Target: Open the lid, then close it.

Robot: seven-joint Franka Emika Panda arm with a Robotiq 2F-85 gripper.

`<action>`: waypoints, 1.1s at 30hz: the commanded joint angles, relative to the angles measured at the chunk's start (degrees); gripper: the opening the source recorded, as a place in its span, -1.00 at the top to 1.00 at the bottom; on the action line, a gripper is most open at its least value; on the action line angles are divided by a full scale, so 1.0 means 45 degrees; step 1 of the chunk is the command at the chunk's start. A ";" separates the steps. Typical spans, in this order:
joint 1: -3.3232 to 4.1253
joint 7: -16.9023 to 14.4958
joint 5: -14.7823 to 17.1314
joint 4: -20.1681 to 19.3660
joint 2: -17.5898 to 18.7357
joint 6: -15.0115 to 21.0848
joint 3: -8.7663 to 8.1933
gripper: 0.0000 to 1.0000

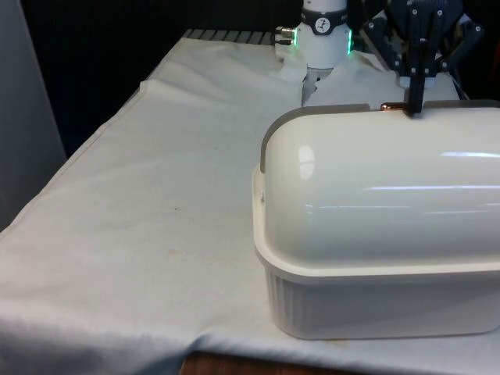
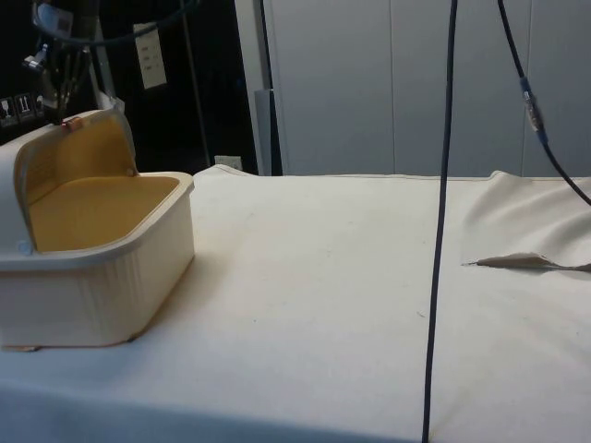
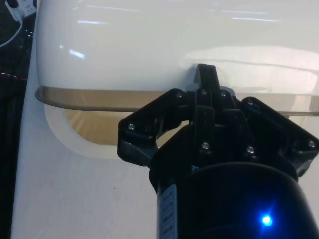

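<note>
Front view: cream bread box (image 1: 375, 305) sits at lower right of frame on the tabletop (image 1: 141, 234), white cloth over it, ribbed base nearest the camera. Its domed roll lid (image 1: 383, 180) is rolled up and back, glossy, covering the side facing this camera. Lid's grey-brown edge (image 1: 312, 113) runs along the top of the dome. Behind that edge, upper right of frame, the black claw (image 1: 414, 105) comes down from above and meets the lid edge at a small copper-coloured handle (image 1: 391, 106). White arm base (image 1: 324, 39) further back at top centre.

Side view: bread box (image 2: 92, 277) at left of frame, open mouth facing right, tan interior (image 2: 92, 208) showing. Lid (image 2: 83, 152) is raised, its edge high at upper left, handle (image 2: 72, 121) at the very top with the claw (image 2: 63, 113) right at it. Cloth-covered tabletop (image 2: 351, 295) stretches to the right; a dark cable (image 2: 441, 240) hangs down through the right half of frame, and a fold in the cloth (image 2: 526, 261) sits at far right.

Wrist view: claw (image 3: 206, 74) pressed together, fingers narrow and pinching at the lid edge (image 3: 99, 97) where the handle is. White lid surface (image 3: 174, 45) beyond it, tan inside of the box (image 3: 94, 124) visible under the edge.
</note>
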 commanded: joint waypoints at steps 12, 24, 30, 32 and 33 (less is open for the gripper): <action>0.0025 0.0025 -0.0013 -0.0255 -0.0140 0.0025 0.0000 1.00; 0.0102 0.0051 -0.0102 -0.0968 -0.0637 -0.0064 -0.0025 1.00; 0.0153 0.0038 -0.0178 -0.1668 -0.1120 -0.0102 -0.0013 1.00; 0.0166 0.0025 -0.0204 -0.1846 -0.1222 -0.0140 0.0000 1.00; 0.0127 0.0000 -0.0153 -0.1821 -0.1197 -0.0089 0.0013 1.00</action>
